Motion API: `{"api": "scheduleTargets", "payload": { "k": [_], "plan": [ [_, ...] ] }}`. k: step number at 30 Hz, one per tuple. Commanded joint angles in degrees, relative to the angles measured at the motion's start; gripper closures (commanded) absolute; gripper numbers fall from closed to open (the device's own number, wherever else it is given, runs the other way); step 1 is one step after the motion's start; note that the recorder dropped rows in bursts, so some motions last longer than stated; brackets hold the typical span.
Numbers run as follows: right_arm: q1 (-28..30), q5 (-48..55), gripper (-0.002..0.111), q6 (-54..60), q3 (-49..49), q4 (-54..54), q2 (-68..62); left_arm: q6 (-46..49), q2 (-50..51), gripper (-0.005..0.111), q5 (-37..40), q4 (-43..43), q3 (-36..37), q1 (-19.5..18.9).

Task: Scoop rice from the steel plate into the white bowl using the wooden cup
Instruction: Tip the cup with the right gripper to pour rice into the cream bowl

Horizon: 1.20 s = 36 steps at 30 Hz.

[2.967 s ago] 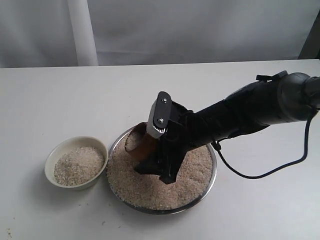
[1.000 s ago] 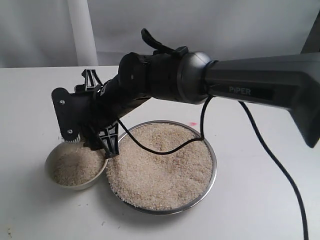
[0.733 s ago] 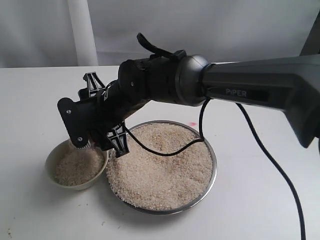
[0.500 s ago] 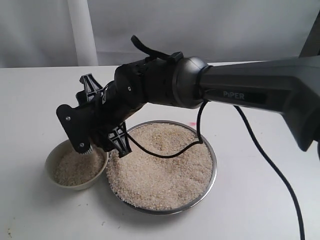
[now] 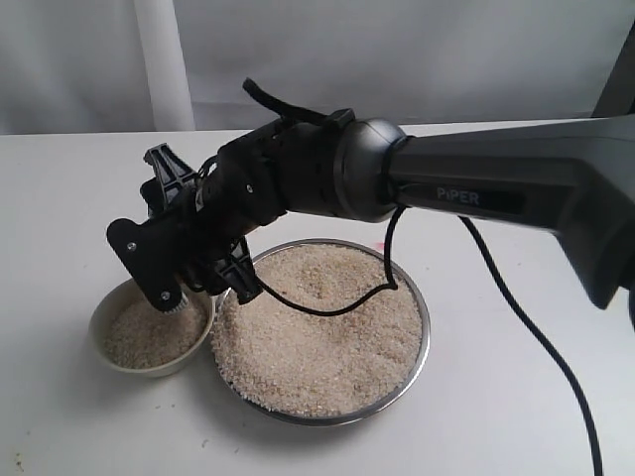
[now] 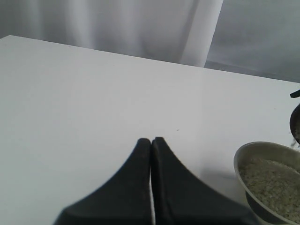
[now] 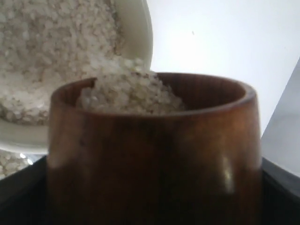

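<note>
Hold the right tool (image 5: 198,233) clamped on the wooden cup (image 7: 152,154), heaped with rice (image 7: 129,93); tip slowly toward the white bowl (image 5: 104,319) just beneath and beyond the tool, pouring over its middle, not the rim, sparing the counter (image 5: 496,416); leave the left tool (image 6: 151,141) pressed together, idle

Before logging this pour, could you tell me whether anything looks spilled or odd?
Nothing spilled that I can see: rice sits only in the steel plate, white bowl and wooden cup. A tiny red mark lies beside the plate's rim.
</note>
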<state>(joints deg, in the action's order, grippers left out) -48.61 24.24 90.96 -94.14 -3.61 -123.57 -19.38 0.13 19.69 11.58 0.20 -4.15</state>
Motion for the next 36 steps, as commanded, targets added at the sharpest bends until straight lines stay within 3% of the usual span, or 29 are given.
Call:
{"api": "scheduleTargets", "payload": {
  "k": [1,19,36],
  "plan": [
    [-0.83,-1.56,0.108,-0.25,-0.44,2.14,0.3,-0.08,-0.13,0.107,-0.36,-0.33,-0.2,0.14],
    [-3.44,-4.8,0.108,-0.12,-0.44,19.3,-1.17,-0.08,-0.13,0.107,-0.36,-0.33,-0.2,0.14],
    [-6.11,-5.46,0.108,-11.45,-0.44,39.21,-1.93,-0.08,-0.13,0.107,-0.36,-0.33,-0.2,0.14]
  ]
}}
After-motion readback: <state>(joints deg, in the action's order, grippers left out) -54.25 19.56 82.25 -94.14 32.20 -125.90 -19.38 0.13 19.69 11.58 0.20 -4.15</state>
